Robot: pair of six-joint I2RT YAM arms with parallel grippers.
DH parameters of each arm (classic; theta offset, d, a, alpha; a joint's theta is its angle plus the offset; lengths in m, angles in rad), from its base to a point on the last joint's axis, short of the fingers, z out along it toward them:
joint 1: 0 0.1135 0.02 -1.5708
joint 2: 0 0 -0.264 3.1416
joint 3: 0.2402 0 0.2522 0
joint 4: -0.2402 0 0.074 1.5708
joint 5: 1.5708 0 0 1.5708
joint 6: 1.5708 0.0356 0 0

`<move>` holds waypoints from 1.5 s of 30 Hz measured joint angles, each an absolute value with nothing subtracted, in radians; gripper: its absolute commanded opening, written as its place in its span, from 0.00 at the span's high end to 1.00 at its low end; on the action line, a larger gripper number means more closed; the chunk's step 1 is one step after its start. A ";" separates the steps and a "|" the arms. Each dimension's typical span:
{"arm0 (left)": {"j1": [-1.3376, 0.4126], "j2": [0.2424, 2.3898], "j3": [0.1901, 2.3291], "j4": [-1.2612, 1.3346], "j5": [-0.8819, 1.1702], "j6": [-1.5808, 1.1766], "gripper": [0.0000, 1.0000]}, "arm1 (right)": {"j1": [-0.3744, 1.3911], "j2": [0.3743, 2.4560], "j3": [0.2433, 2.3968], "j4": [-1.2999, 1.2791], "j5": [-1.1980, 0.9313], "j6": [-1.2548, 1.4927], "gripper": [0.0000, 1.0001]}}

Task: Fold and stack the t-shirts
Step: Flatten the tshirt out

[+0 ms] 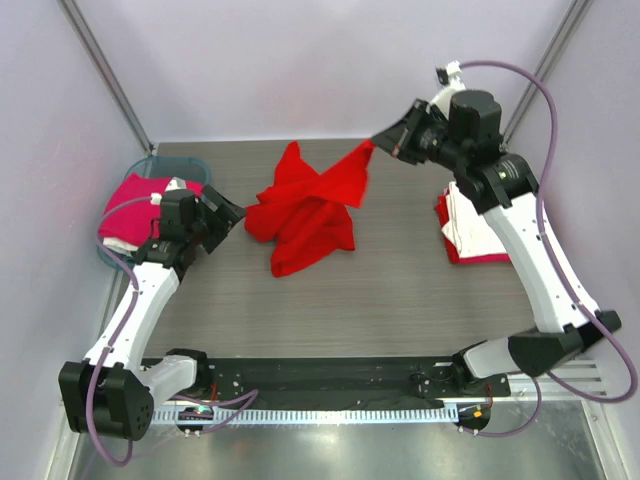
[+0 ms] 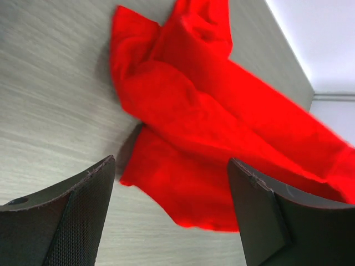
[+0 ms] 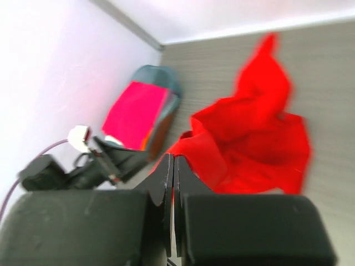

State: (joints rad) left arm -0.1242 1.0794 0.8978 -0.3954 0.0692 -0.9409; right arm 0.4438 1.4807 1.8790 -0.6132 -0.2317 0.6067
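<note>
Risk 1: the right gripper (image 1: pixel 383 140) has its jaws fully closed on only a thin pinch of one corner of the red shirt (image 1: pixel 305 215). A hard pull could slip the corner out, or drag the whole bundle across the table (image 1: pixel 400 290) rather than spread it, since the rest lies crumpled and twisted mid-table. Risk 2: the left gripper (image 1: pixel 238 212), jaws wide apart and empty, faces a doubled edge. Closing there may catch two layers, or miss the cloth and scrape the tabletop. Risk 3: the right forearm hangs over the folded stack (image 1: pixel 462 235) at the right edge, and a low sweep could disturb it. Pose: the right arm reaches far and high, wrist turned toward centre, with the corner lifted off the surface. The left arm is extended beside the basket (image 1: pixel 150 165), its fingers well above the table near the shirt's left edge, with no contact evident.
</note>
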 measured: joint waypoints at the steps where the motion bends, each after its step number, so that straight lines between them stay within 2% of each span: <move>1: -0.124 1.079 0.891 -0.402 0.076 -0.941 0.18 | 0.414 1.430 1.802 -0.611 -0.216 0.615 0.99; 7: -0.126 1.091 0.884 -0.400 0.122 -0.934 0.20 | 0.377 1.265 1.521 -0.606 -0.191 0.631 0.99; 11: -0.139 1.120 0.848 -0.388 0.147 -0.929 0.27 | 0.371 1.192 1.354 -0.591 -0.144 0.632 0.99; 16: -0.147 1.172 0.771 -0.372 0.159 -0.921 0.27 | 0.311 1.097 1.198 -0.591 -0.034 0.649 0.99; 20: -0.149 1.239 0.762 -0.351 0.159 -0.915 0.23 | 0.270 1.010 1.133 -0.588 0.052 0.661 0.99; 26: -0.148 1.378 0.799 -0.296 0.160 -0.921 0.22 | 0.246 0.867 1.062 -0.588 0.186 0.665 0.99; 35: -0.161 1.626 0.953 -0.204 0.172 -0.966 0.25 | 0.245 0.871 1.047 -0.571 0.180 0.642 0.99; 37: -0.177 1.668 0.981 -0.191 0.171 -0.973 0.31 | 0.245 0.871 1.047 -0.569 0.179 0.636 0.99; 39: -0.192 1.702 1.006 -0.184 0.172 -0.987 0.56 | 0.245 0.870 1.047 -0.563 0.177 0.630 0.99; 40: -0.198 1.723 1.021 -0.178 0.171 -0.988 0.80 | 0.245 0.870 1.047 -0.560 0.177 0.629 0.99; 42: -0.208 1.751 1.036 -0.167 0.172 -0.988 0.98 | 0.245 0.870 1.047 -0.556 0.176 0.627 0.99; 45: -0.216 1.757 1.036 -0.168 0.169 -0.986 1.00 | 0.244 0.870 1.047 -0.553 0.177 0.627 0.99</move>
State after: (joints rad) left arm -0.2165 1.7565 1.0359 -0.1680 0.1688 -0.9855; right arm 0.2443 0.8703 1.0470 -0.5533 0.1768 0.6266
